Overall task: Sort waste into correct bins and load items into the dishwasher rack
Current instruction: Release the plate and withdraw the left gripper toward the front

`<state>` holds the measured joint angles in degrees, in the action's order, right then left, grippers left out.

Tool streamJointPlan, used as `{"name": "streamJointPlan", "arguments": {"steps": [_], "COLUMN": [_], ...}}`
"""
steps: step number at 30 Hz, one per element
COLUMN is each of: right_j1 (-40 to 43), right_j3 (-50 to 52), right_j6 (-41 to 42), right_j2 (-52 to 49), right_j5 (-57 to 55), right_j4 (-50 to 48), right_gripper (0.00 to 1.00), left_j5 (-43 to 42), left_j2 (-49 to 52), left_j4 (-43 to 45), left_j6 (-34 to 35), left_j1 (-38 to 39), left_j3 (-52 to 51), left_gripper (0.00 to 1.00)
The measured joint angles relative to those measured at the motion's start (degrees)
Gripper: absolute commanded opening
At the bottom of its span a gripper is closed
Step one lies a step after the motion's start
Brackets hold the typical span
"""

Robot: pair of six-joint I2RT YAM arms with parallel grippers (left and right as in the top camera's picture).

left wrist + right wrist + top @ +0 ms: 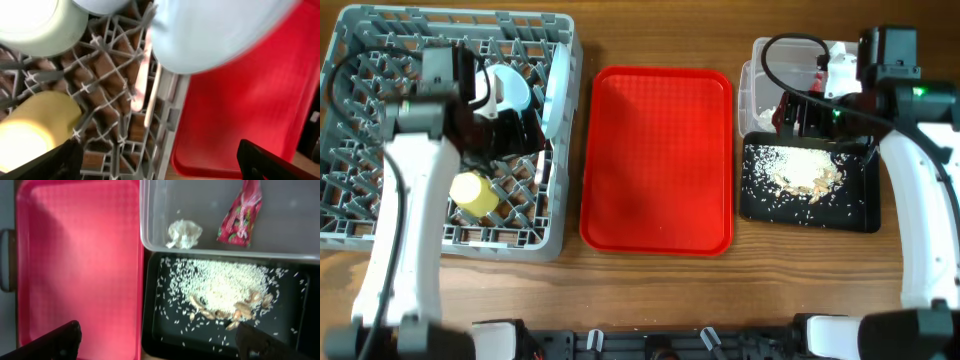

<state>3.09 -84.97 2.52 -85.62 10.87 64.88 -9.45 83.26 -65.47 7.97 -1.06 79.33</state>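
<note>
Red plastic lies bare in the middle: the red tray (657, 160) holds nothing, and it serves as the mark for everything else. On its left-arm side stands the dishwasher rack (360, 60), with the yellow cup (35, 130), pale green bowl (40, 25) and light blue bowl (215, 30) among its pegs. A thin white utensil (152, 100) lies by the rack wall nearest the tray. On its right-arm side sit the clear tub (150, 220), holding the red wrapper (240, 212) and crumpled paper (184, 232), and the black tray (150, 330) strewn with rice crumbs (220, 287).

The left gripper (160, 167) hangs over the rack with its jaws spread wide and nothing between them. The right gripper (160, 347) is likewise spread and empty, above the edge where tub meets black tray.

The sorting looks finished, so the step is probably to draw clear. Rise straight up before any sideways travel — the left fingers could catch a peg or tip the leaning blue bowl, and the right could clip the tub wall.

The table (620, 300) is warm wood grain. No room shows beyond it.
</note>
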Motion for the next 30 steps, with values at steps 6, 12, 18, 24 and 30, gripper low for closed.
{"name": "streamJointPlan", "arguments": {"steps": [6, 12, 18, 24, 30], "right_j1": [0.00, 0.00, 0.00, 0.00, 0.00], "right_j3": [10.80, 21.75, 23.78, 23.87, 23.87], "right_j6": [0.44, 0.42, 0.42, 0.42, 0.42], "right_j2": [15.28, 32.33, 40.35, 40.96, 38.95], "right_j5": [-0.48, -0.50, -0.87, -0.87, -0.87], "right_j4": [-8.74, -13.22, -10.95, -10.71, -10.71], "right_gripper": [1.00, 1.00, 1.00, 1.00, 1.00], "left_j5": [-0.20, -0.24, -0.24, -0.24, -0.24], "left_j2": [-20.35, -42.36, -55.89, -60.87, -60.94], "left_j4": [10.73, 14.03, 13.86, 13.22, 12.13], "left_j6": [-1.97, -3.17, -3.37, -3.41, -3.41], "left_j1": [0.44, 0.44, 0.44, 0.44, 0.44], "left_j3": [-13.46, -25.44, -27.06, -27.06, -27.21], "left_gripper": [1.00, 1.00, 1.00, 1.00, 1.00]}}
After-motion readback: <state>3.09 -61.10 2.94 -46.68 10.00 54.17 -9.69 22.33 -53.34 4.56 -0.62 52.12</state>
